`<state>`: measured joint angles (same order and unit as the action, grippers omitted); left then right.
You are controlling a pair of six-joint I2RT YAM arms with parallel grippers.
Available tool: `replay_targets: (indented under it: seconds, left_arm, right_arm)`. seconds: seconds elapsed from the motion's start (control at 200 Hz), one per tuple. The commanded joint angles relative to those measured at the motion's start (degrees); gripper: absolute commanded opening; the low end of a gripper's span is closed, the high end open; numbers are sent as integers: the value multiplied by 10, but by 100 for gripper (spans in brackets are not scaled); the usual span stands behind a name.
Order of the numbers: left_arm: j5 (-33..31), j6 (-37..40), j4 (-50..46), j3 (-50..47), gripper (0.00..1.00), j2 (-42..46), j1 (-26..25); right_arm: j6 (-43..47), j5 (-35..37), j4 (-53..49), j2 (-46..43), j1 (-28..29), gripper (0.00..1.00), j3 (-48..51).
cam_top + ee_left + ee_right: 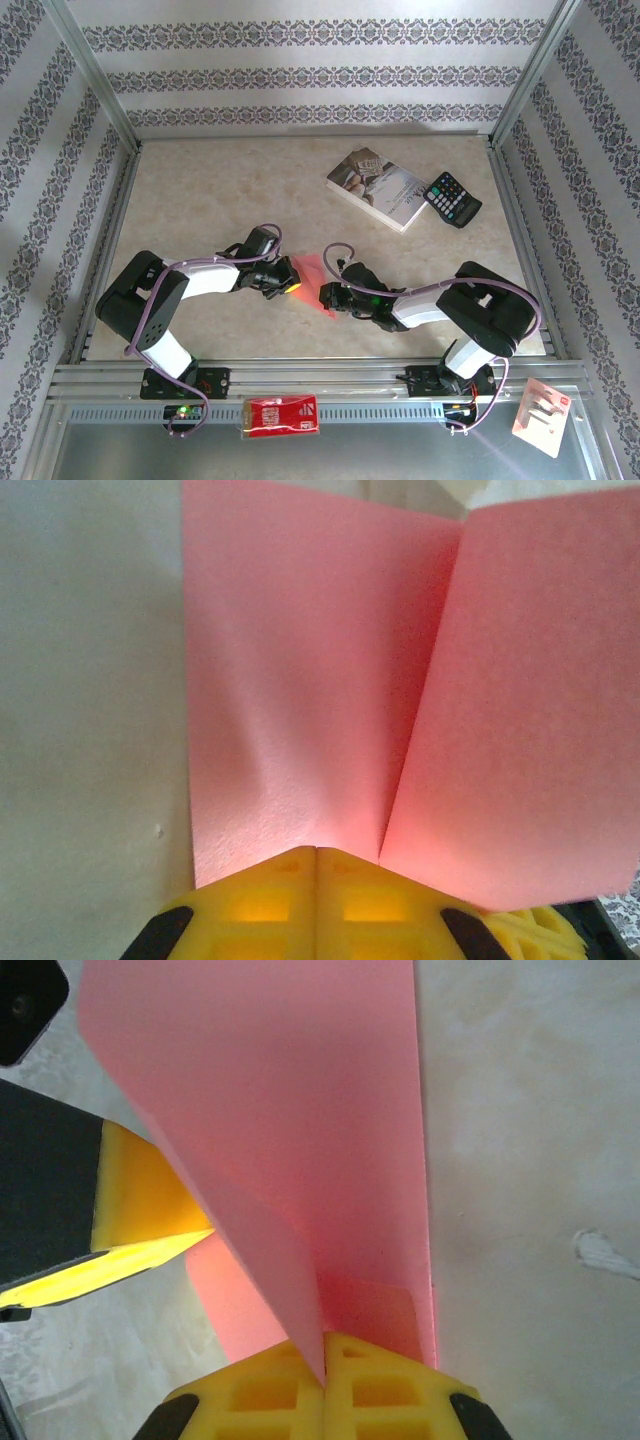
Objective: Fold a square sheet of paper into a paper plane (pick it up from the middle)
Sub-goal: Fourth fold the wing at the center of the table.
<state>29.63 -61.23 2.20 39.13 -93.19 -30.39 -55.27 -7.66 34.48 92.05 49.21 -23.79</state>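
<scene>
Pale beige marbled table (pixel 200 200): the top view takes in its whole surface, both arms meeting near the middle; the wrist views give close patches of it.
Left end effector (pixel 292 281): closed on the sheet's left side. Its own wrist view shows this end effector (pixel 316 852) with yellow pads pressed flat together, paper running out from between them.
Thin pink-red square sheet of paper (pixel 312 272): near the table's centre, pinched between the two end effectors. From above it is a small slanted patch. The left wrist view shows the sheet (pixel 300 680) as two panels meeting at a straight crease. In the right wrist view it curves upward.
Right end effector (pixel 328 294): clamped on the sheet's right side. Its wrist view shows this end effector (pixel 325 1345) with yellow pads together, and the left one's yellow finger beyond the paper.
Paperback book with a pale cover (pixel 385 187): far right part of the table, well apart from the sheet.
Black calculator (pixel 452 199): just beside the book's right edge.
Small red packet with white print (pixel 281 415): on the near metal rail, between the arm bases.
Hard to tell: whether the sheet's lower edge touches the table; the sheet's edges are cut off in both wrist views.
</scene>
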Motion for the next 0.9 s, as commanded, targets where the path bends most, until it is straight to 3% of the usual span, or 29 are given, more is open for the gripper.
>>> replay_targets:
  seconds: [0.0, 0.41, 0.894]
  left_arm:
    - [-11, 27, 6, -1, 5, -6, -6]
    - [-25, 70, -22, 14, 5, -26, -6]
    - [-36, 100, -48, 31, 5, -33, -6]
  right_arm:
    - [-11, -20, 11, 11, -12, 0, 13]
    - [-18, -97, 25, 17, -43, 0, 3]
    - [-26, -117, 21, 25, -61, 0, 3]
